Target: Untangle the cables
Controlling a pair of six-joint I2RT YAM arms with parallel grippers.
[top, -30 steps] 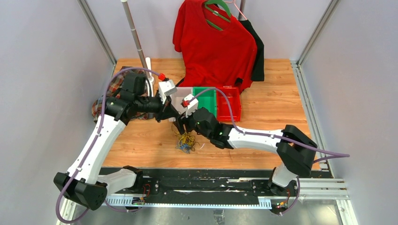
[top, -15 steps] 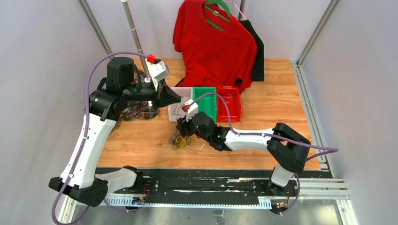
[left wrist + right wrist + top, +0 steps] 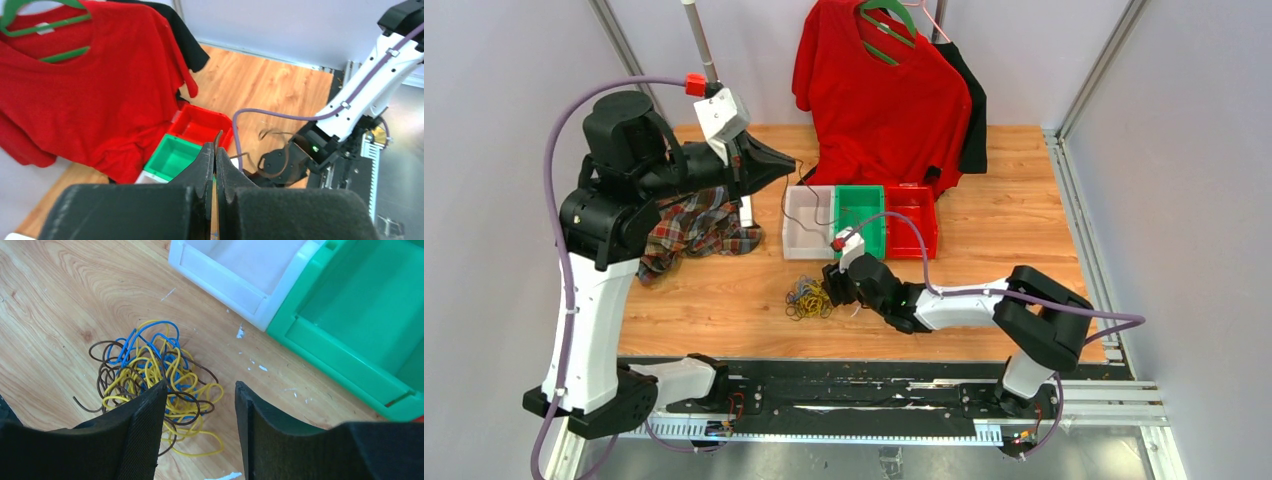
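Note:
The cables (image 3: 809, 297) lie in a small tangle of yellow, blue and dark brown loops (image 3: 150, 370) on the wooden table in front of the bins. My right gripper (image 3: 832, 290) hangs low just right of the tangle. It is open (image 3: 200, 390), with a few loops of the tangle's right edge between the fingers; its left finger covers the tangle's edge. My left gripper (image 3: 792, 165) is raised high above the white bin (image 3: 807, 238). It is shut (image 3: 216, 145) on one thin dark cable (image 3: 808, 187), which dangles in loose curls (image 3: 274, 132) toward the bins.
A green bin (image 3: 859, 215) and a red bin (image 3: 912, 215) stand right of the white one. A red shirt (image 3: 874, 90) hangs on a green hanger at the back. A plaid cloth (image 3: 694, 225) lies by the metal pole (image 3: 709, 70) on the left.
My left arm has risen and swung back left, lifting the dark cable away from the tangle. My right gripper has dropped toward the table beside the tangle, and its jaws have narrowed a little.

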